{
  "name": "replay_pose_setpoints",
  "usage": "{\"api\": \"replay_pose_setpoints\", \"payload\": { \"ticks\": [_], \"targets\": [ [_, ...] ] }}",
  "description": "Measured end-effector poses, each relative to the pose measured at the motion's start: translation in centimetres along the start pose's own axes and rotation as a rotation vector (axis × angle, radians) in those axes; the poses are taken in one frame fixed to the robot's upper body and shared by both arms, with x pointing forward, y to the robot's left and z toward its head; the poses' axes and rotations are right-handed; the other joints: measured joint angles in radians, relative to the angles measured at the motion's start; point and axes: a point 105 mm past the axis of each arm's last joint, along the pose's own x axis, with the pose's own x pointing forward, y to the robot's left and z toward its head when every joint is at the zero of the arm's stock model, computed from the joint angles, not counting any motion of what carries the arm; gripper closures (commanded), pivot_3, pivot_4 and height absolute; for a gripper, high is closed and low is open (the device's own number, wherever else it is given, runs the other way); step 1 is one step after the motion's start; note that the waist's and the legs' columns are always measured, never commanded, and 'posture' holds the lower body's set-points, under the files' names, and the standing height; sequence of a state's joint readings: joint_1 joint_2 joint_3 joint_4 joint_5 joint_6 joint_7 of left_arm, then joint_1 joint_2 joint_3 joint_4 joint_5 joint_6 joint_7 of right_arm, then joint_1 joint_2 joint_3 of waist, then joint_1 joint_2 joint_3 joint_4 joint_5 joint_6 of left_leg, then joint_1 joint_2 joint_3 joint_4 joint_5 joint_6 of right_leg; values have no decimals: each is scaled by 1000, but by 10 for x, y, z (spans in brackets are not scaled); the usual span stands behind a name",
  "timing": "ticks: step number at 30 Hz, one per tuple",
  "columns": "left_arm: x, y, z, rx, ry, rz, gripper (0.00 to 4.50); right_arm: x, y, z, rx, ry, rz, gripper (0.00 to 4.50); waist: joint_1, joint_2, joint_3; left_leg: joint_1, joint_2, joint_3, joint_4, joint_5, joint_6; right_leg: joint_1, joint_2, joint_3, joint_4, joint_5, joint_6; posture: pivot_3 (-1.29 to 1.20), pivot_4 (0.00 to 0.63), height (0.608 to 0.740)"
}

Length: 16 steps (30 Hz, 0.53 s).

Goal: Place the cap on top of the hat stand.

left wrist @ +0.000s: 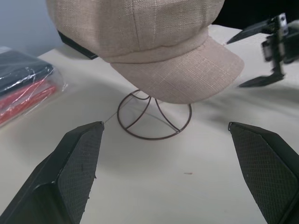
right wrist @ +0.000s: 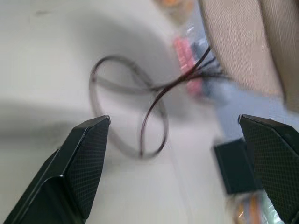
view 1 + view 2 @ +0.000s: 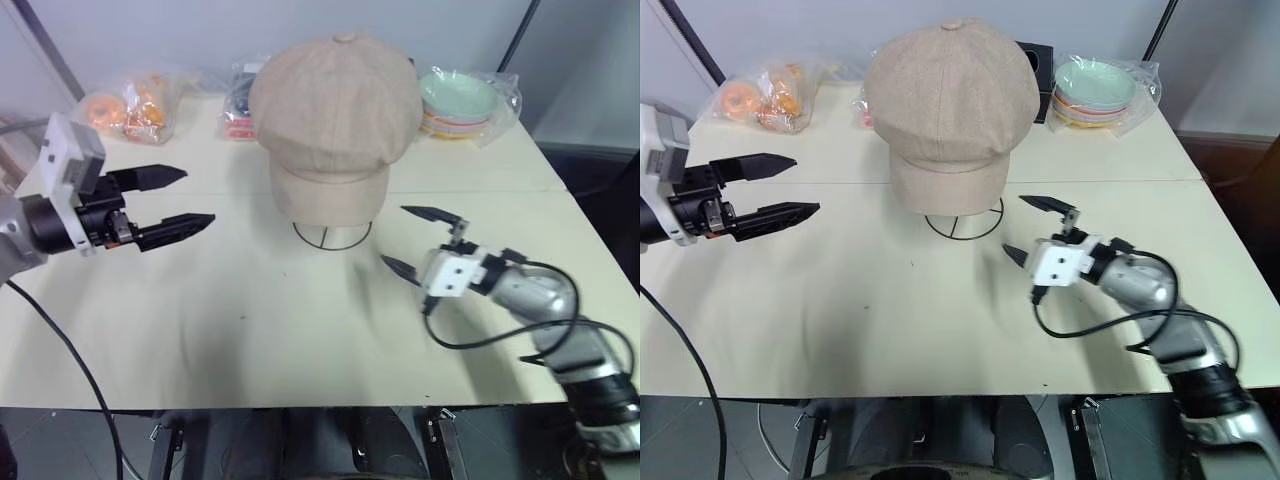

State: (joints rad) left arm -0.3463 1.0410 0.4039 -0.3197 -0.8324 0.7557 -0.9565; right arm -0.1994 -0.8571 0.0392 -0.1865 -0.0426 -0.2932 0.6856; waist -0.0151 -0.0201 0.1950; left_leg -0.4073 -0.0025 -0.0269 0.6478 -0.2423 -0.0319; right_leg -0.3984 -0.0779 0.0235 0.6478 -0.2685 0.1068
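Observation:
The beige cap [image 3: 335, 125] sits on top of the hat stand, brim toward me, covering the stand's head. Below the brim only the dark wire neck and ring base [image 3: 331, 236] show; the ring base [image 1: 154, 117] is plain in the left wrist view. My left gripper [image 3: 180, 200] is open, hovering to the left of the cap, apart from it. My right gripper [image 3: 418, 241] is open too, low over the table to the right of the stand's base, holding nothing. It also appears in the left wrist view as the right gripper [image 1: 252, 58].
At the back of the cream table [image 3: 250, 330] lie a bag of orange items [image 3: 130, 105], a red and black packet [image 3: 238, 100], and bagged pastel bowls [image 3: 462, 100]. A black box [image 3: 1035, 62] stands behind the cap. A cable [image 3: 480, 335] trails from my right wrist.

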Motion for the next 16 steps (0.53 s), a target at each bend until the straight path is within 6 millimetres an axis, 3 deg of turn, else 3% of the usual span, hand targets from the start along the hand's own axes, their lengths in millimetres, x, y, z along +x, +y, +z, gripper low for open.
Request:
{"api": "replay_pose_setpoints", "payload": {
  "ticks": [4, 10, 12, 16],
  "targets": [
    [2, 5, -5, -12, 3, 1, 0, -28, -16, -9, 269, 59, 99, 22, -3, 0, 0, 0, 1, 0, 0, 0, 0, 0, 0, 0, 0, 0, 0, 0, 150, 740],
    [3, 10, 1, 8, -18, -4, 0, -56, -86, 9, 755, -72, 132, 22, 0, 1, 1, 0, 3, 0, 0, 0, 0, 0, 0, 0, -1, 0, 0, 0, 150, 740],
    [3, 10, 2, 7, -23, -7, 0, -66, -104, 12, 830, -105, 124, 22, 3, 1, 1, 0, 2, 0, 0, 0, 0, 0, 0, -1, -1, 0, -1, 0, 150, 740],
    [3, 11, 1, -2, -30, -8, 0, -68, -109, 10, 931, -124, 161, 22, 2, 1, 1, -2, 2, 1, 0, 0, 1, -2, -1, 0, -1, 0, -1, 0, 150, 740]
  ]
}}
